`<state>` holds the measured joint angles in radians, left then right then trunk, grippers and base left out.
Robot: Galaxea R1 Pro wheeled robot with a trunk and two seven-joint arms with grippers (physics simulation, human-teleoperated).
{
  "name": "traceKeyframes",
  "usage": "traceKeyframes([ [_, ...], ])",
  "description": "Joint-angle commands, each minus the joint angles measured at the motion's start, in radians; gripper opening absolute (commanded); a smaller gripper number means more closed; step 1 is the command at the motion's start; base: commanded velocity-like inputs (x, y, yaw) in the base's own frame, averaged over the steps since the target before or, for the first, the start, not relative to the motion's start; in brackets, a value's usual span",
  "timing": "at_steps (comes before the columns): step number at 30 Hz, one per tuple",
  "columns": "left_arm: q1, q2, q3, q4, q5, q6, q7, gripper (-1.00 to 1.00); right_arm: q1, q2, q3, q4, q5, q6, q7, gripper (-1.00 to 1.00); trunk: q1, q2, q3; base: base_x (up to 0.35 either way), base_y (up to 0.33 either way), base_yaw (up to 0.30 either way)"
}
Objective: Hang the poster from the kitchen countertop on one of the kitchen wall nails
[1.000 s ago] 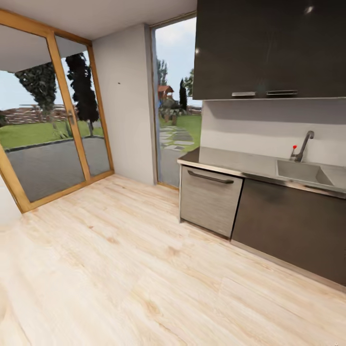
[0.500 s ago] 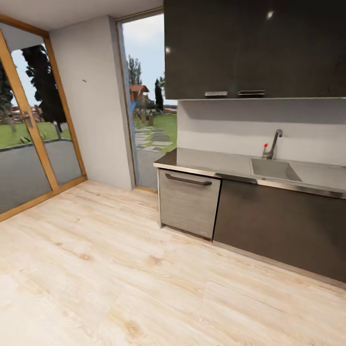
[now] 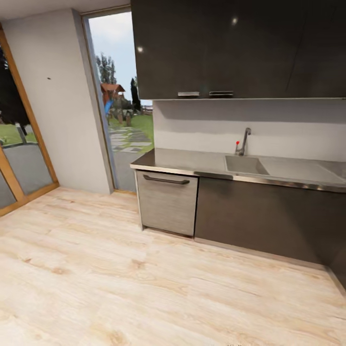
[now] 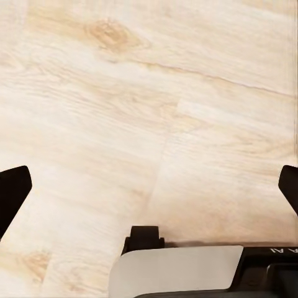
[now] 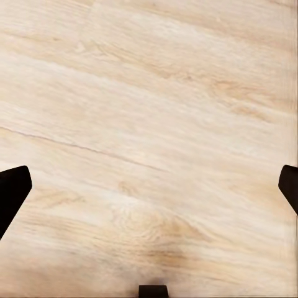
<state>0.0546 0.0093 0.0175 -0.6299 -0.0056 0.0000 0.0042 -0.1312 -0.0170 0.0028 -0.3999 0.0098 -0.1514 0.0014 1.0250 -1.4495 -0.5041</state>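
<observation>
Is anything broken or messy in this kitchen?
No, nothing stands out. The kitchen countertop looks tidy, the sink and tap stand straight, the cabinet doors are shut, and the wooden floor has no spills.

The head view looks forward and slightly down from standing height across the wooden floor (image 3: 120,269) toward the counter (image 3: 202,161), which runs along the far wall with its sink (image 3: 245,165) right of the view's centre. The counter is some way off; a glazed door (image 3: 122,105) stands to the counter's left.

The left wrist view faces straight down at the floor (image 4: 149,112) from fairly close, the left end effector (image 4: 149,189) with fingers wide apart at the frame's edges.

The right wrist view likewise looks down at the floor (image 5: 149,124), past the spread right end effector (image 5: 149,189).

All three views share the pale plank floor.
</observation>
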Motion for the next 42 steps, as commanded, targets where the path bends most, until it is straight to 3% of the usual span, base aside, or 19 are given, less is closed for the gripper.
traceKeyframes([
  [1, 0.001, 0.000, 0.001, -0.002, -0.001, 0.000, 0.000, 1.00, -0.001, 0.000, 0.000, 0.001, 0.001, -0.003, 0.000, 1.00, 0.000, 0.000, -0.001, 0.000, 0.000, -0.300],
  [6, 0.001, 0.000, 0.001, -0.002, -0.001, 0.001, 0.000, 1.00, -0.001, 0.000, 0.000, 0.001, 0.001, -0.003, -0.001, 1.00, 0.000, 0.000, -0.001, 0.003, 0.000, -0.193],
  [16, 0.001, 0.000, 0.001, -0.002, -0.001, 0.002, 0.000, 1.00, -0.001, -0.029, 0.000, 0.001, 0.000, -0.003, 0.000, 1.00, 0.000, 0.000, -0.001, 0.293, 0.000, -0.013],
  [32, 0.001, 0.009, 0.001, -0.001, -0.001, 0.001, -0.001, 1.00, -0.001, -0.031, 0.000, 0.001, -0.001, -0.002, 0.001, 1.00, 0.000, 0.000, -0.001, 0.339, 0.000, -0.258],
  [42, 0.001, 0.009, 0.001, -0.001, -0.002, 0.000, -0.001, 1.00, -0.001, -0.031, 0.000, 0.001, -0.001, -0.002, 0.000, 1.00, 0.000, 0.000, -0.001, 0.340, 0.000, -0.120],
])
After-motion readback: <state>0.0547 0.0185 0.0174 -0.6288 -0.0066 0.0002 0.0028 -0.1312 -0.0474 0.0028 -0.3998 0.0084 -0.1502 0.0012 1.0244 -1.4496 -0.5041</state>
